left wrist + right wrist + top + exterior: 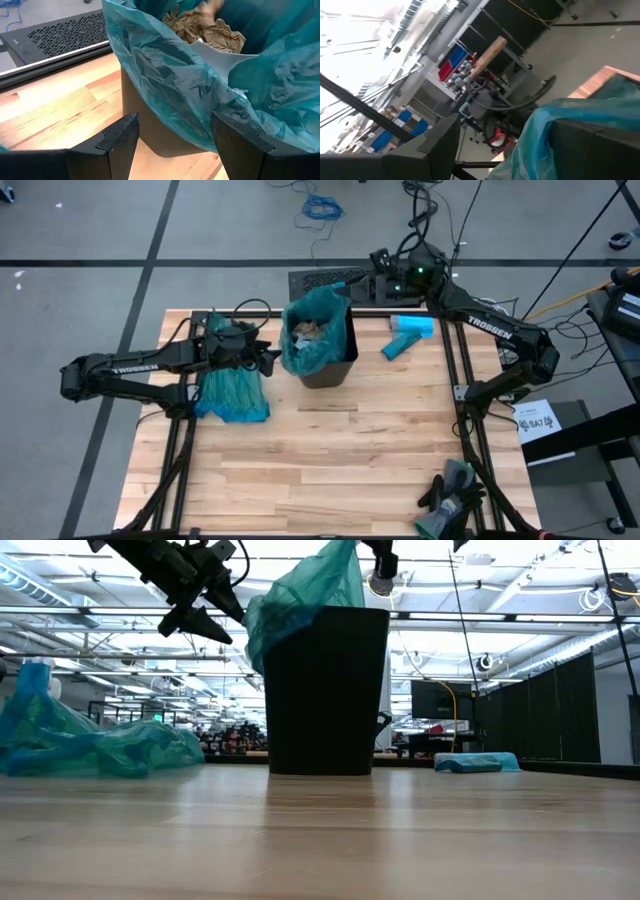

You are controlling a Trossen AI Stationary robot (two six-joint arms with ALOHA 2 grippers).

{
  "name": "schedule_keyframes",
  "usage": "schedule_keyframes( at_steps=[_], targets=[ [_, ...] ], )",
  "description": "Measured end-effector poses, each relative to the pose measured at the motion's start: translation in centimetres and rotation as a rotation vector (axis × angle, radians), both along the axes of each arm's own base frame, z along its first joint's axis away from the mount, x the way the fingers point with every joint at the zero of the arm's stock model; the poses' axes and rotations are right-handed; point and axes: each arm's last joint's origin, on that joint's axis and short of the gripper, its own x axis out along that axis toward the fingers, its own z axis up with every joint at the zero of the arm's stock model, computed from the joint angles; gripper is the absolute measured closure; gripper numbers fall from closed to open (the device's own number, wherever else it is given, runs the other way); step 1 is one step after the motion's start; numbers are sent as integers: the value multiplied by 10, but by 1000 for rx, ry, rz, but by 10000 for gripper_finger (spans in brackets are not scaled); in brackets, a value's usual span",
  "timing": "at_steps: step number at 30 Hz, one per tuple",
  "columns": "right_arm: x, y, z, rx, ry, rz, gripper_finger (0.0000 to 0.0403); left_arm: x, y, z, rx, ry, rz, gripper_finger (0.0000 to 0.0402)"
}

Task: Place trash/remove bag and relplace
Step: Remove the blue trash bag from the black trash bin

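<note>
We see the left gripper [270,358] spread beside the bin [328,370]; the right gripper [372,260] spread behind it; trash [308,332] inside.

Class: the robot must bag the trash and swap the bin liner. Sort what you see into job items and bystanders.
Job items: black bin; teal liner; crumpled trash; spare teal bag.
Bystanders: light-blue pack; dark gloves; black perforated panel.

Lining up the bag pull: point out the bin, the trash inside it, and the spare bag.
bin [335,365]: high view, dark side wall.
trash [202,27]: left wrist view, crumpled brown paper.
spare bag [232,392]: high view, middle of teal heap.
</note>
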Motion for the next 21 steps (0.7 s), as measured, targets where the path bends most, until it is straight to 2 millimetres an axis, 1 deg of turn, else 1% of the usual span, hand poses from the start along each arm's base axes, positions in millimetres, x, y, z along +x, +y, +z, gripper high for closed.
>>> schedule_keyframes(
  at_steps=[8, 13, 16, 21],
  targets=[
    [-5, -10, -2, 50, 17, -32, 165, 0, 0, 0, 18, 17, -13, 157],
    [-10, -18, -9, 98, 81, -61, 165, 0, 0, -1, 20, 19, -14, 157],
    [-15, -14, -13, 128, 146, -34, 165, 0, 0, -1, 32, 29, -23, 157],
    [-30, -5, -27, 152, 344, -39, 165, -2, 0, -3, 27, 58, -24, 157]
  ],
)
